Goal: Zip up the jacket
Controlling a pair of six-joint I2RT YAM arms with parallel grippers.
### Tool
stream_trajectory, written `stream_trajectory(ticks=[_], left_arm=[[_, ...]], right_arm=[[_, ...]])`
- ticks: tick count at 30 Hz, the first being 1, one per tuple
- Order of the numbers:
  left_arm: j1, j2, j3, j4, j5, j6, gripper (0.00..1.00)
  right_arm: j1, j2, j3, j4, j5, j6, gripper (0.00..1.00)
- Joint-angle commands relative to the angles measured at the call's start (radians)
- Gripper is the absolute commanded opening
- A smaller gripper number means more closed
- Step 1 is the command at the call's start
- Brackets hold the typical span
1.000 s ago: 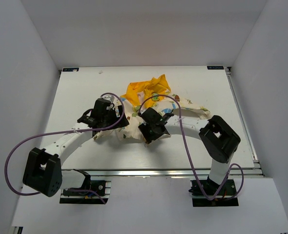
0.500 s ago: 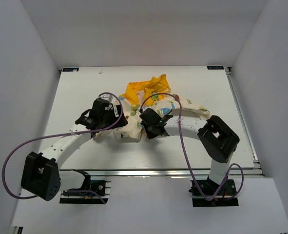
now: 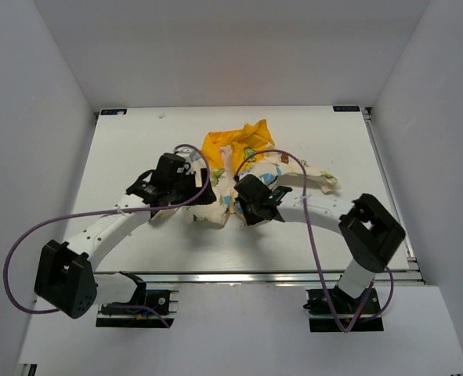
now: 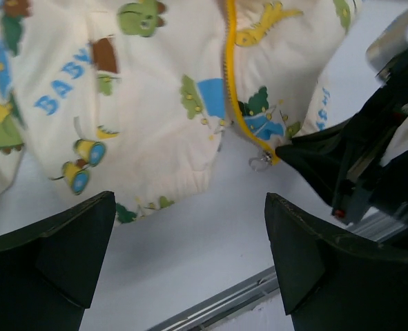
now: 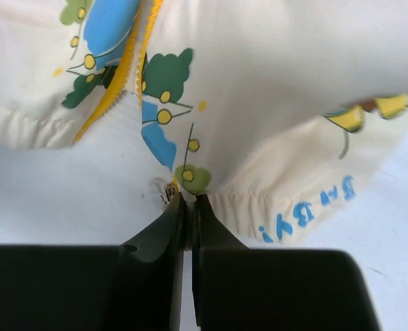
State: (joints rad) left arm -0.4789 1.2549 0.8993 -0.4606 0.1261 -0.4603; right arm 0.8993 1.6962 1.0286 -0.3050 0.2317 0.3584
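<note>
The right pincer (image 5: 188, 200) is clamped on the jacket (image 5: 279, 76) at its bottom edge, just beside the zipper (image 5: 124, 65). The left pincer (image 4: 188, 201) gapes wide over the counter (image 4: 190, 269).

Jacket (image 3: 235, 146) on table (image 3: 129, 145); left tool (image 4: 190, 200) above hem (image 4: 166, 185), right tool (image 5: 188, 200) at zipper (image 4: 230, 83) base.

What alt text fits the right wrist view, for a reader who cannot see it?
The right gripper, jaws shut, pinches the bottom hem of the jacket at the foot of its yellow zipper. The cream fabric, printed with green, blue and yellow cartoons, fills the upper frame above the white table.
</note>
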Motion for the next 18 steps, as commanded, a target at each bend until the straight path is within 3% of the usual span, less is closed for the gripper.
stream_trajectory(ticks=[1, 8, 18], left_arm=[[-0.148, 0.056, 0.098, -0.053, -0.037, 0.080, 0.98], [-0.190, 0.274, 0.210, -0.145, -0.151, 0.098, 0.98], [-0.247, 0.419, 0.277, -0.168, -0.186, 0.060, 0.89]], right_arm=[[-0.055, -0.136, -0.025, -0.037, -0.046, -0.001, 0.00], [-0.151, -0.317, -0.122, -0.010, -0.113, 0.027, 0.00], [-0.212, -0.351, -0.186, 0.032, -0.186, 0.037, 0.00]])
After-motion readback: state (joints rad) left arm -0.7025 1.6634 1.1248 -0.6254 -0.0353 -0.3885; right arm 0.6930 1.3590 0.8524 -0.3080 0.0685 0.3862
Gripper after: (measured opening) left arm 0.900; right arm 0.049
